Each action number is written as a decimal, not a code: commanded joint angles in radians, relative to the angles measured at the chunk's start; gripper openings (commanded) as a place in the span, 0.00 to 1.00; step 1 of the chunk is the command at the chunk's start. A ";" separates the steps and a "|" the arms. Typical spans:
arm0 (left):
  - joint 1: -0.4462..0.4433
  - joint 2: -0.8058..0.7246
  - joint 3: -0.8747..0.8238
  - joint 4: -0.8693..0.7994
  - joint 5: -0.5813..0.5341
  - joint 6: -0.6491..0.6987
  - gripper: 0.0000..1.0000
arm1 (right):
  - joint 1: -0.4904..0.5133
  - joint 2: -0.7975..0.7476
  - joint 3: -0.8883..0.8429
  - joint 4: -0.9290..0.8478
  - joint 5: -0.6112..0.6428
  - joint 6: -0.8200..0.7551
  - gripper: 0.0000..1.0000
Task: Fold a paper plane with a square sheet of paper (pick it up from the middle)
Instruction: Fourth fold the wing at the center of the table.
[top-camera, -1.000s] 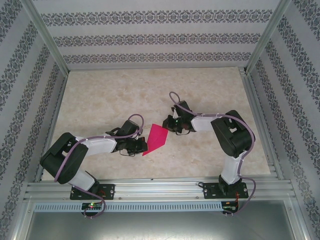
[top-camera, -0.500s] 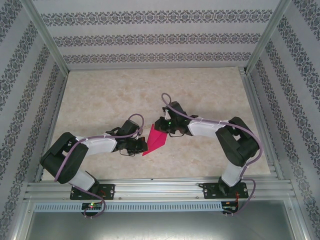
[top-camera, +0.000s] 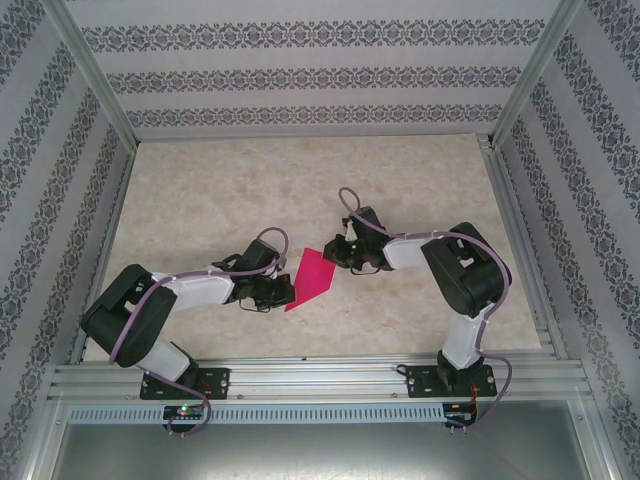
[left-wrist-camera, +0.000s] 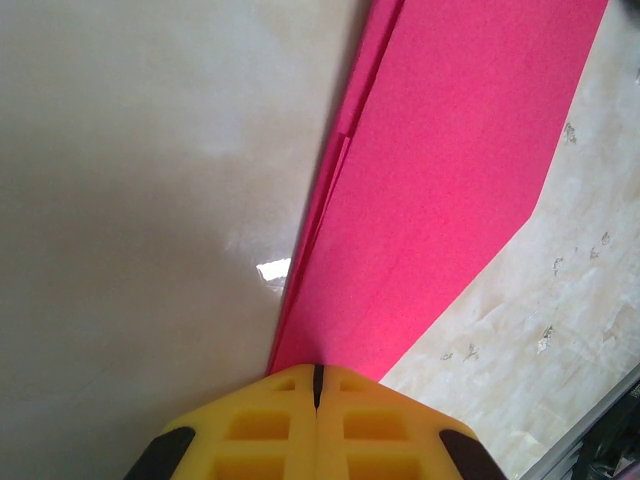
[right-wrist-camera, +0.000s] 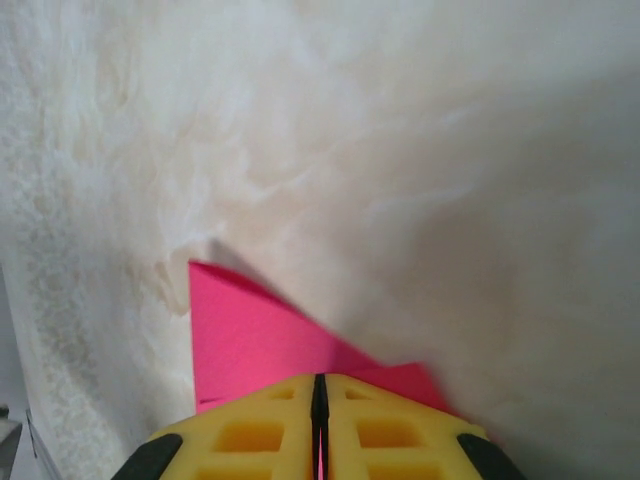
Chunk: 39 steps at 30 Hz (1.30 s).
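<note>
- Two arms stand bolted to a metal rail at the near edge of a pale marbled table. The left arm and the right arm both bend low toward the middle.
- Just beyond the rail, the left gripper lies low at the left edge of the sheet of paper.
- Its wrist camera shows the left gripper with its yellow pads pressed together and no gap between them. The narrow end of the sheet of paper runs right up to the tips. Whether any paper sits between the pads, I cannot tell.
- The paper is plain magenta-pink and lies flat on the table between the two grippers. From above it is a folded, narrow, slanted shape, with a sharp point toward the near left and a wider end toward the far right.
- Along its left side the left wrist view shows stacked layers, their edges lying close together.
- Slightly farther back, the right gripper meets the paper's far right corner.
- Seen from its own wrist, the right gripper has its pads closed to a thin seam. A sliver of pink shows low in that seam, so the paper is between the pads but not yet pinched. A triangle of the sheet of paper spreads out past the tips.
- Farthest back stands a wall with patterned stripes.
</note>
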 joint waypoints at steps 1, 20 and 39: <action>-0.009 0.030 -0.027 -0.163 -0.061 0.025 0.04 | -0.045 -0.040 -0.008 -0.046 0.054 -0.059 0.11; -0.009 0.041 -0.012 -0.168 -0.052 0.031 0.03 | 0.135 -0.146 -0.031 -0.085 0.093 -0.058 0.14; -0.009 0.047 -0.012 -0.159 -0.047 0.030 0.04 | 0.149 -0.216 -0.046 -0.005 0.031 0.031 0.14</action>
